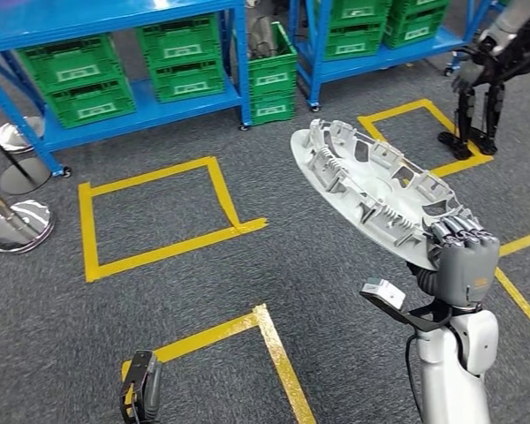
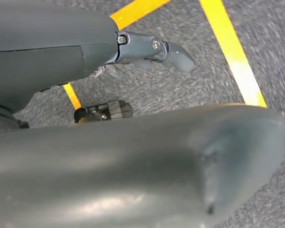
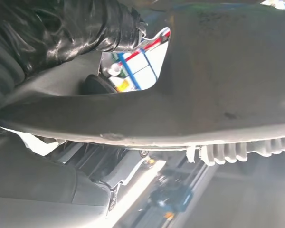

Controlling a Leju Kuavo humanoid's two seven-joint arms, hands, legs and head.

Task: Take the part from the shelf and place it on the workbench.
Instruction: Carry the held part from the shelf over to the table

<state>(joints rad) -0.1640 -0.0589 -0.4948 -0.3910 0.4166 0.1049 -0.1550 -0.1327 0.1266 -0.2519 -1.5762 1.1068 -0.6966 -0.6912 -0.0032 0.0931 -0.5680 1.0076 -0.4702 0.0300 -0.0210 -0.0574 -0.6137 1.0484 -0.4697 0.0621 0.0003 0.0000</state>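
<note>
green crates (image 1: 82,84) on blue racks | yellow floor tape (image 1: 149,256) | chrome stanchion bases (image 1: 18,225)

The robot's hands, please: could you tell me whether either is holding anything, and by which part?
The right hand grips the grey ribbed part by its near edge, fingers curled over the rim. The left hand hangs over the floor and holds nothing.

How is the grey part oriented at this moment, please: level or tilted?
Tilted. In the head view the grey part slopes up and away from the right hand gripping its near end, ribbed side facing up.
</note>
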